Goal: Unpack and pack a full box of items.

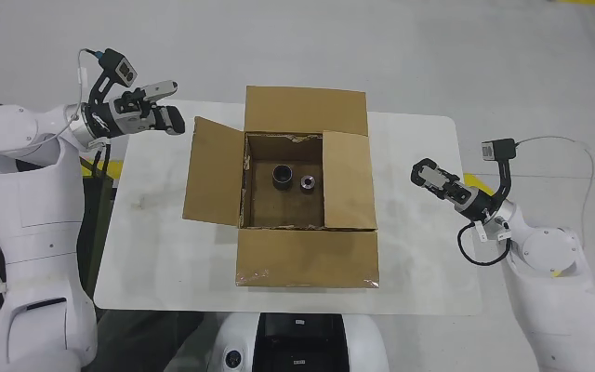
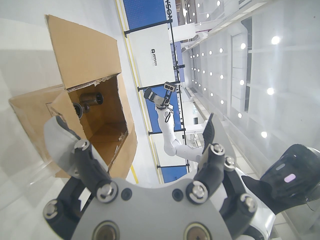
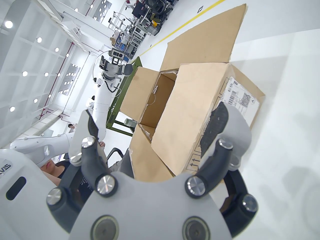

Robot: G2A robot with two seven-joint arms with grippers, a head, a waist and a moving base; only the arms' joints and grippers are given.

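Note:
An open cardboard box [image 1: 216, 173] stands in the middle of the white table [image 1: 149, 251], three flaps folded out and the right one lying partly over the opening. Two metal parts lie on its floor: a dark cylinder [image 1: 282, 175] [image 2: 91, 99] and a smaller flanged piece [image 1: 308, 181] [image 2: 77, 108]. My left gripper [image 1: 176, 105] [image 2: 133, 131] hangs open and empty off the box's far left corner, facing the box [image 2: 85, 51]. My right gripper [image 1: 421, 173] [image 3: 155, 123] is open and empty to the right of the box [image 3: 190, 101], above the table, pointing at the box's side flap.
Bare tabletop lies on both sides of the box and along its near edge [image 1: 279, 302]. In each wrist view the other arm's gripper shows far off beyond the box [image 2: 149, 94] [image 3: 125, 69]. A dark green cart [image 3: 120, 116] stands past the table.

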